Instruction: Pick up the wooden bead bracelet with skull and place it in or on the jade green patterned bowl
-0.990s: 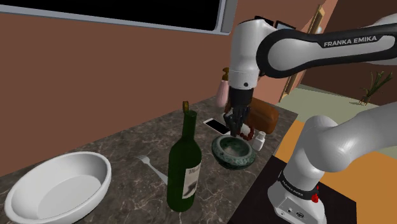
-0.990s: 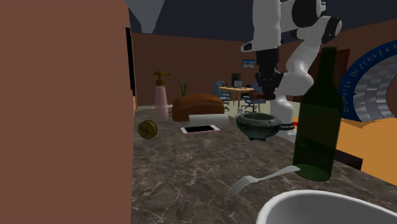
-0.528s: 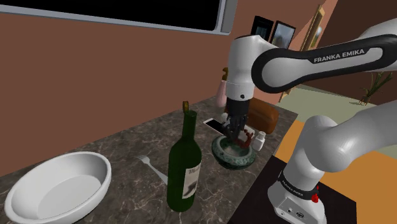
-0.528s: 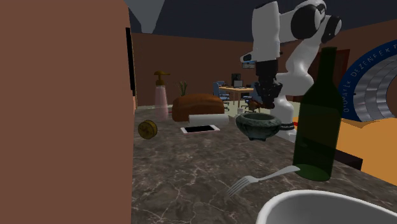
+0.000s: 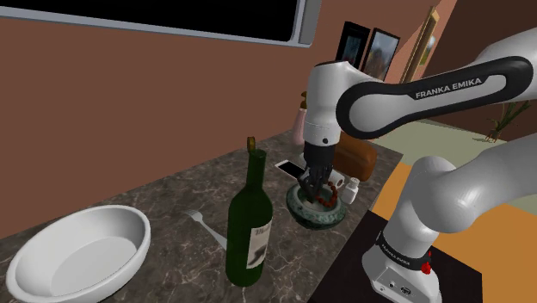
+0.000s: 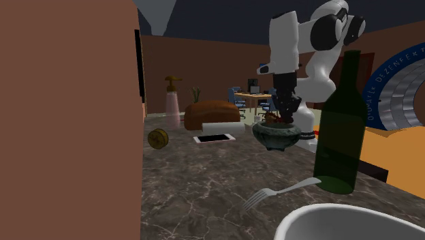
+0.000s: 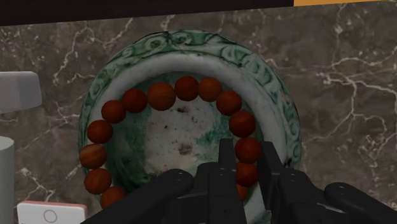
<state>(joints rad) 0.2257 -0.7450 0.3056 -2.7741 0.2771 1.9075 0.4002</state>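
Hanging straight down over the green patterned bowl (image 7: 256, 62) on the dark marble counter (image 7: 343, 95), my gripper (image 7: 248, 168) has its jaws clamped on one side of the reddish-brown bead bracelet (image 7: 186, 88), whose loop spreads inside the bowl's rim, with a green wine bottle (image 5: 249, 225) nearby.

Dark marble counter (image 5: 163, 194) carries white bowl (image 5: 77, 251), fork (image 5: 206, 225), green bottle (image 5: 249, 228), patterned bowl (image 5: 315, 216), phone (image 5: 291, 169).

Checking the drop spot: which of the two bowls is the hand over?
The small green patterned bowl beside the phone; the hand holds the bead bracelet over it. The big plain white bowl sits beyond the bottle.
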